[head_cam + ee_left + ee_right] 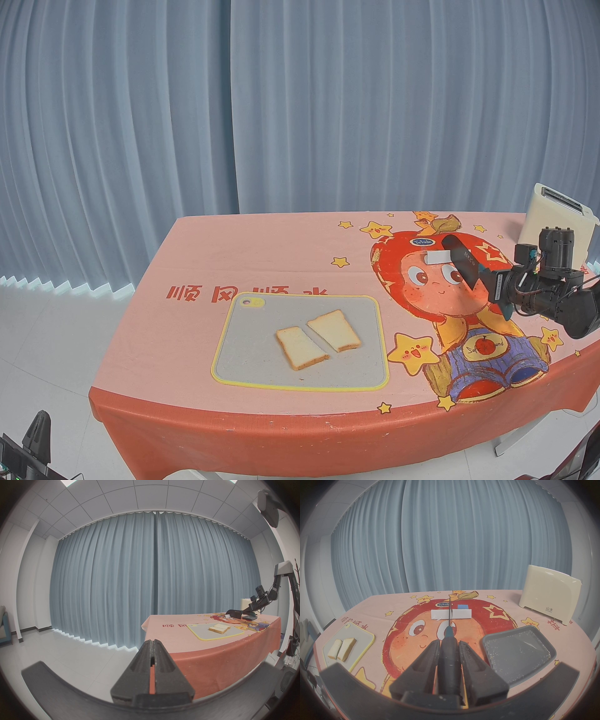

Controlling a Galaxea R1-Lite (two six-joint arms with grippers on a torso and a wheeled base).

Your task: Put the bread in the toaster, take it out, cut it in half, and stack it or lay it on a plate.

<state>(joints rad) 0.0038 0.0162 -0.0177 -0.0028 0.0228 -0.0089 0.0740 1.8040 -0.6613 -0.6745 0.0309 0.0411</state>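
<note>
The cutting seems done: both bread halves (302, 347) lie on the cutting board (250, 356). Your right gripper (449, 645) clamps the knife (449, 634) near the white rest (439, 614); your left gripper (152, 642) is closed, empty. Next, I think, you lay the knife down and carry the halves to the plate (518, 650).

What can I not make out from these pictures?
Toaster: its lower part is behind the right arm in the head view; the slot's inside is dark.
Knife: blade edge-on in the right wrist view; handle clamped inside the right gripper.
Bread halves: too small in the left wrist view to judge the cut.
</note>
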